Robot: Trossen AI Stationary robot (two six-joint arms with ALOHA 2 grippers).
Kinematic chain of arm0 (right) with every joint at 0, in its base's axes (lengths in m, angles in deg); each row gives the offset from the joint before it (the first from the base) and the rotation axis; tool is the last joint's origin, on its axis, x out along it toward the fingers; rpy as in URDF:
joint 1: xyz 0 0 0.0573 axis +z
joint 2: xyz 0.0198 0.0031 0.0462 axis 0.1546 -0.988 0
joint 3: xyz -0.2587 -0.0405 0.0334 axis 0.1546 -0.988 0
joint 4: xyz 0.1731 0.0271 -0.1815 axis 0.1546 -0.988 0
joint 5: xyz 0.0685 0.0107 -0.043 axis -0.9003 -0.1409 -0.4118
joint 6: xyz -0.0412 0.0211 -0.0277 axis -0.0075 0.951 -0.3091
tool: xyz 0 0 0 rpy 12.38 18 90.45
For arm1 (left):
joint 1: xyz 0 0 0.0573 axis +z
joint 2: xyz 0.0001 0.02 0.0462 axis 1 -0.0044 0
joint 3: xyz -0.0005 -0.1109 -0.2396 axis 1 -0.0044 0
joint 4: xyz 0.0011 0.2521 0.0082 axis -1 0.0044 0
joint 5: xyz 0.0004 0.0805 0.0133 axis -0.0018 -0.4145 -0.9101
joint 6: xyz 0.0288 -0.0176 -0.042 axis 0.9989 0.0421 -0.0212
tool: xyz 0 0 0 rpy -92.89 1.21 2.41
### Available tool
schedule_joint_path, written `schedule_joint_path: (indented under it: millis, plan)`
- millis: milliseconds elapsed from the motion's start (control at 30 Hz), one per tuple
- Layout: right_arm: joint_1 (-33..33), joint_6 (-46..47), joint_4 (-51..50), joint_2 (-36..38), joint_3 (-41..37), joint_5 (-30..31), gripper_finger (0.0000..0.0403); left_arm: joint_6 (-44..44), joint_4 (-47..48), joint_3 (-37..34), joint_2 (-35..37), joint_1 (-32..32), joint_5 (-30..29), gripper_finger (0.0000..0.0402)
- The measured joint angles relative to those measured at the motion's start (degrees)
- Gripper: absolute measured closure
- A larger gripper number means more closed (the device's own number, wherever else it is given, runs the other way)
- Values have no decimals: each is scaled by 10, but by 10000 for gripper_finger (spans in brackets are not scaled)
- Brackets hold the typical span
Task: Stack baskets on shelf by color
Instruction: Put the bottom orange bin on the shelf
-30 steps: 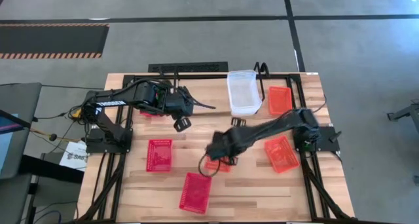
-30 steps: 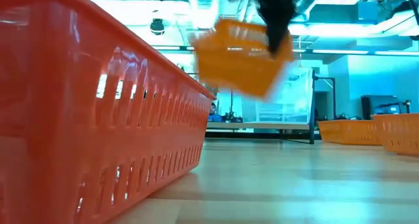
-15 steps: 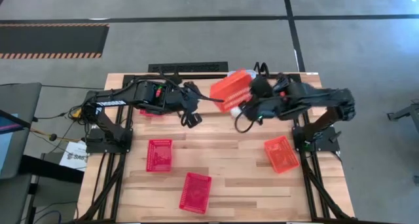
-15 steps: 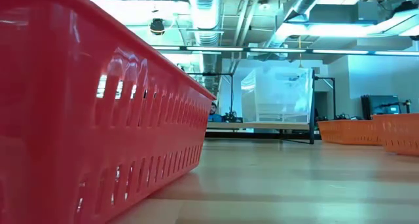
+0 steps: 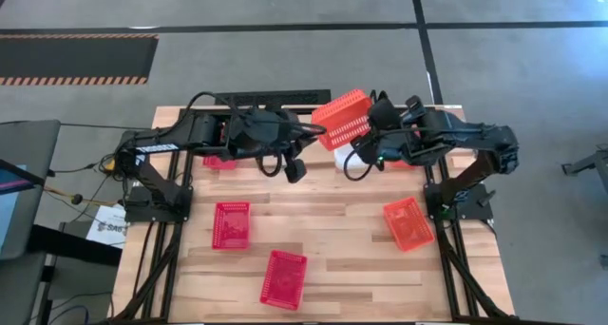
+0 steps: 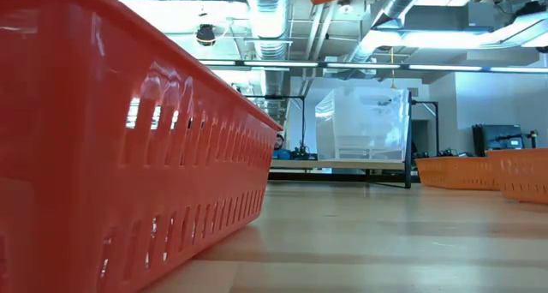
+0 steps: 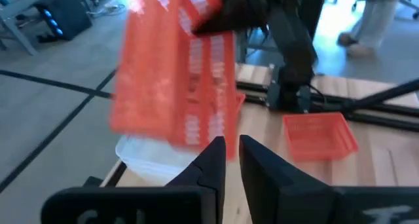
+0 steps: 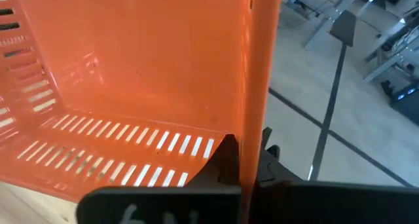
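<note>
High view: an orange basket (image 5: 342,119), clamped by its rim in the right gripper (image 5: 372,135), is now held tilted above the clear basket (image 5: 344,159) at the shelf (image 5: 380,101), as the left gripper (image 5: 296,171) is narrowed alongside, empty.

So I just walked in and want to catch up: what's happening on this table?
The right gripper is shut on the wall of an orange basket, holding it in the air over the clear basket at the table's far edge. The left gripper is nearly closed with nothing between its fingers, pointing at that lifted basket from close by. Two red baskets and another orange one lie loose on the table.
</note>
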Motion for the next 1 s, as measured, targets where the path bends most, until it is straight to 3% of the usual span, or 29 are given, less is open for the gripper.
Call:
schedule_joint_path:
  millis: [167, 433, 567, 667, 767, 900, 1000]
  plan:
    - [5, -16, 6, -14, 2, -1, 402, 1, -11, 0, -3, 1, -3, 344]
    - [28, -68, 74, -17, 1, -6, 402, 5, -13, 1, -8, 2, -34, 251]
    - [46, -105, 122, -18, 1, -6, 402, 36, -15, 1, -24, 9, -64, 224]
    - [55, -118, 134, -18, 1, -8, 402, 48, -8, 0, -35, 10, -84, 236]
    - [61, -113, 126, -18, 1, -20, 402, 58, -1, 0, -40, 10, -96, 273]
    - [63, -114, 124, -18, 1, -26, 402, 50, -7, 0, -38, 8, -86, 316]
    - [59, -112, 107, -18, 1, -35, 402, 46, -8, 0, -29, -3, -57, 327]
